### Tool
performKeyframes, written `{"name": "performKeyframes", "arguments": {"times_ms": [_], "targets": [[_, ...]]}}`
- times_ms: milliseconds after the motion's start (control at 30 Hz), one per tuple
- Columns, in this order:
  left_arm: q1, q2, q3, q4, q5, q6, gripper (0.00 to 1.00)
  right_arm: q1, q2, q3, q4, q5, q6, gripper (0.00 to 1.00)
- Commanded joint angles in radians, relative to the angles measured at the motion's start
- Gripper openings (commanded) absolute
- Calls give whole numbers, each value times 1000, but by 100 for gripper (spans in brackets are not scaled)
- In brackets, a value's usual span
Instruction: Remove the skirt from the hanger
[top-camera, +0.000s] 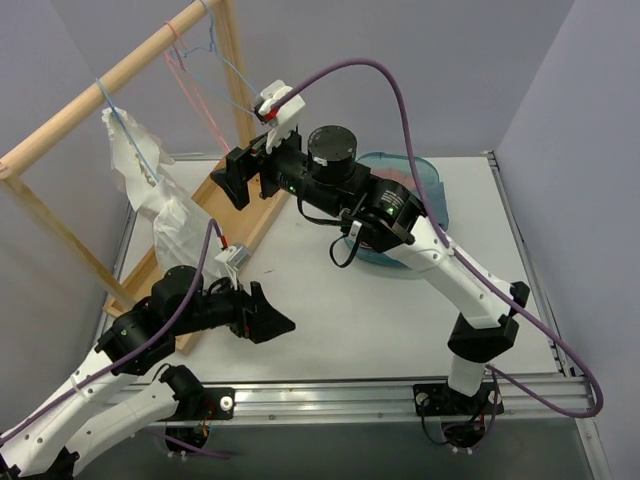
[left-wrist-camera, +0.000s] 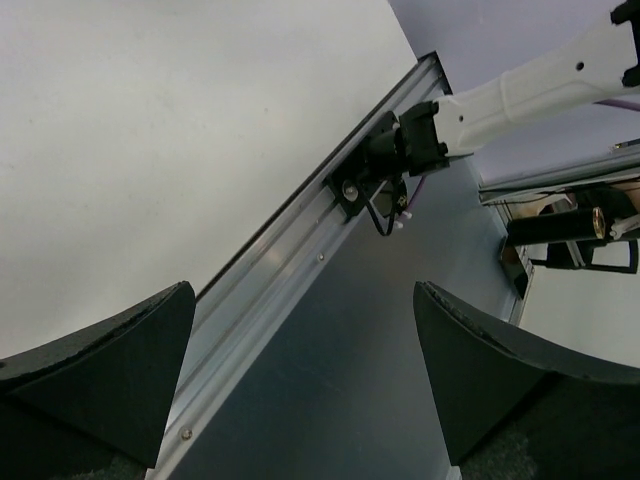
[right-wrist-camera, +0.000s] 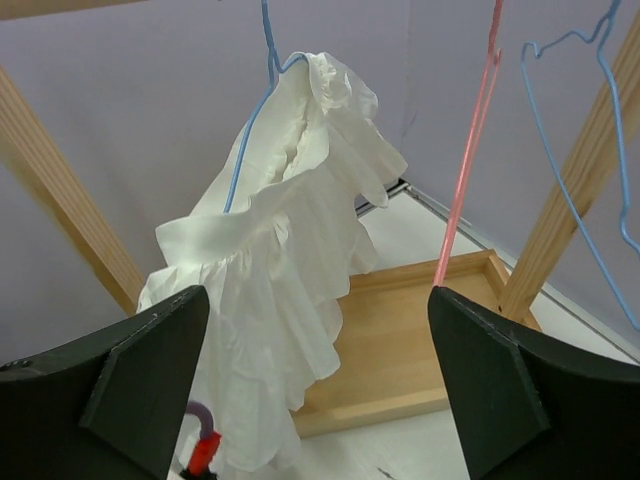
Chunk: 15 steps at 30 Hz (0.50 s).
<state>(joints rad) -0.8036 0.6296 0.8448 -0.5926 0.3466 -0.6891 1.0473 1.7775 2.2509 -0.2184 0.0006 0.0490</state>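
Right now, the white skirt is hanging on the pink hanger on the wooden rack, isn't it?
Not quite. The white skirt is hanging on a blue hanger, not the pink hanger, which has nothing on it. It is on the wooden rack, like you said. The right wrist view shows this best.

On my feed the skirt is plain white with no print, hung on a blue hanger; a pink hanger and a second blue hanger are to its right. The rack is pale natural wood, the tabletop is white, and the bin at the far right is teal. The cable over the right arm is purple.
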Motion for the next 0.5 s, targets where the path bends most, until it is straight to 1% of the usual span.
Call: {"name": "performKeyframes", "arguments": {"times_ms": [0, 33, 100, 133, 233, 267, 300, 333, 367, 467], "targets": [[-3, -64, -19, 27, 66, -36, 100, 5, 89, 88, -27, -23, 28, 87], [-3, -70, -26, 27, 89, -39, 100, 5, 106, 107, -24, -33, 31, 87], [-3, -94, -55, 39, 117, -58, 93, 11, 144, 118, -12, -60, 37, 87], [-3, -103, -62, 34, 124, -64, 93, 14, 152, 118, 8, -63, 40, 87], [-3, -114, -73, -48, 106, -79, 93, 31, 178, 116, 43, -68, 52, 87], [-3, -111, -69, -74, 82, -75, 93, 37, 186, 115, 48, -68, 51, 86], [-5, -111, -55, -134, 62, -76, 94, 42, 192, 116, 50, -71, 42, 87], [-5, -108, -44, -177, 31, -79, 96, 48, 197, 119, 45, -71, 40, 87], [-5, -94, -30, -267, -42, -89, 97, 52, 203, 122, 45, -71, 38, 87], [-5, -50, 3, -309, -64, -73, 97, 59, 217, 127, 42, -83, 41, 87]]}}
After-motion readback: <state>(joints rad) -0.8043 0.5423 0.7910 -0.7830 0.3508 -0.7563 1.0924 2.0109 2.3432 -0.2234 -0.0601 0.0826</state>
